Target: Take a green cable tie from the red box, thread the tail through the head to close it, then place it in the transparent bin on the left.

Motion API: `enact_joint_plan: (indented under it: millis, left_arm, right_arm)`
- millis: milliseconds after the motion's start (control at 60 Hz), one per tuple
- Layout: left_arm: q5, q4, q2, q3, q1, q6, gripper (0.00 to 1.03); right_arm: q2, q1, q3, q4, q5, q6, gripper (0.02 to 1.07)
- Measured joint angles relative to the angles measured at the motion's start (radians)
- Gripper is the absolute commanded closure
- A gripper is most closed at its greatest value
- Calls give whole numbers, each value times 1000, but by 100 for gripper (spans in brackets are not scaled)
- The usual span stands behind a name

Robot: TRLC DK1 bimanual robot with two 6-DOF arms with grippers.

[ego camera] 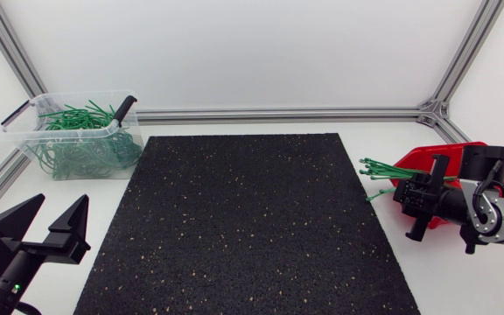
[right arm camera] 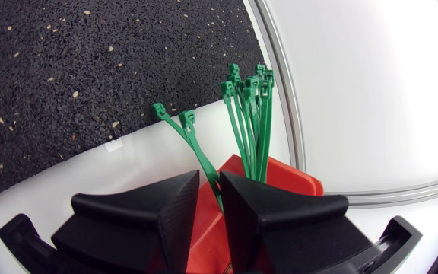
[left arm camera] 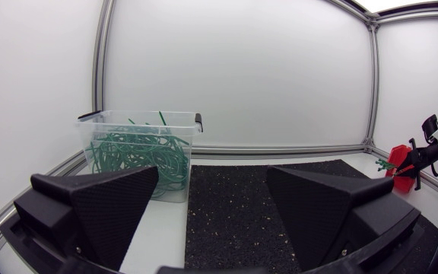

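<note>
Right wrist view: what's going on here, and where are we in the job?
The right gripper is down at the red plastic box, at the bundle of straight green cable ties sticking out of it. One loose green tie runs into the gripper, but a firm hold cannot be confirmed. The left gripper sits open at the near left of the table, holding nothing. The transparent plastic bin on the left already holds many green ties.

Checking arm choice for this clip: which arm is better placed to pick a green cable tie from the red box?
Right. The right gripper hangs over the red box, green ties at its tips; the left gripper sits far across the mat.
</note>
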Motion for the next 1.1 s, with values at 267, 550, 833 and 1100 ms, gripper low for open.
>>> enact_joint_plan:
  millis: [267, 550, 833, 1100]
  left_arm:
    - [0, 0, 0, 0, -1, 0, 4]
    - [-3, 0, 0, 0, -10, 0, 4]
    - [-3, 0, 0, 0, -12, 0, 4]
    - [-10, -2, 0, 0, -13, 0, 4]
  right_arm:
    - [-52, -2, 0, -10, -1, -3, 99]
    - [-72, -20, 0, -68, -8, -3, 101]
    - [-86, -27, 0, -80, -15, -3, 101]
    - [-161, -45, 0, -184, -60, -4, 101]
